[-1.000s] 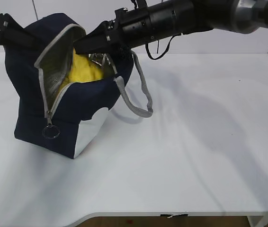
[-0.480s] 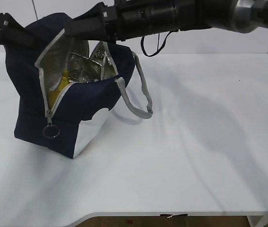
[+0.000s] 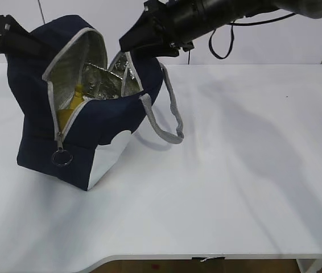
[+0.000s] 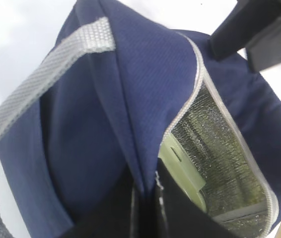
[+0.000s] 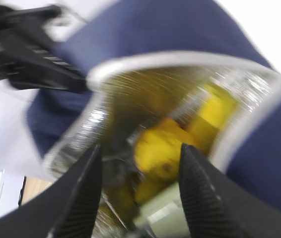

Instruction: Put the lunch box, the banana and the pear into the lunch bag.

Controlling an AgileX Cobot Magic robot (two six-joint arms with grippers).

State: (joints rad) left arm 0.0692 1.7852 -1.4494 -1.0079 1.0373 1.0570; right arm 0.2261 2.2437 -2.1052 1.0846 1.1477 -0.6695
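Up and back comes the right pincer [image 3: 128,43]; a moment ago it was buried in the mouth of the lunch bag [image 3: 110,122], and now it hangs clear above the rim, jaws spread and nothing between them. Look down through those jaws: the pear [image 5: 161,149] sits low in the foil, the banana [image 5: 215,111] beside it, and the pale green lid of the lunch box [image 4: 182,166] shows underneath. All three look to be in, so the loading reads as done. Over on the other side, the left pincer [image 4: 148,198] is pinched tight on the bag's navy flap, propping the mouth open. That bag is soft fabric and would slump without support; the navy edge on its right side looks the firmest place to grab.
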